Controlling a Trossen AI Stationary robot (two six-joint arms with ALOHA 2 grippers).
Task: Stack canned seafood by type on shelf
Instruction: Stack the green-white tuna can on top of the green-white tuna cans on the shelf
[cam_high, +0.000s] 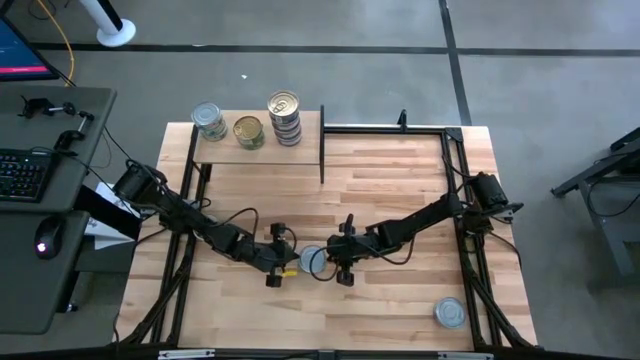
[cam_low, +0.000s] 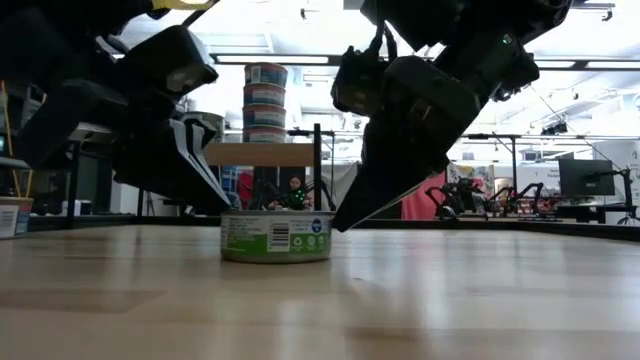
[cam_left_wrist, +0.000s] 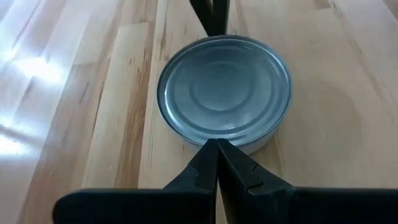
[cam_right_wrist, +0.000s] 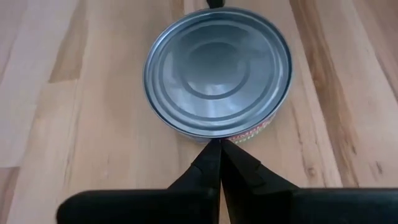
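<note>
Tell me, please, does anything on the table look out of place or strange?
One tin lies alone near the table's front right corner, far from the shelf. Another tin sits upright mid-table between the shut left gripper and shut right gripper. Nothing looks spilled or damaged.

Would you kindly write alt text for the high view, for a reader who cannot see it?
Two dark robot arms meet mid-table, the shut left gripper and shut right gripper flanking a silver-topped tin. A small shelf at the table's far edge holds four stacked tins and two singles; another tin sits near the right front corner.
</note>
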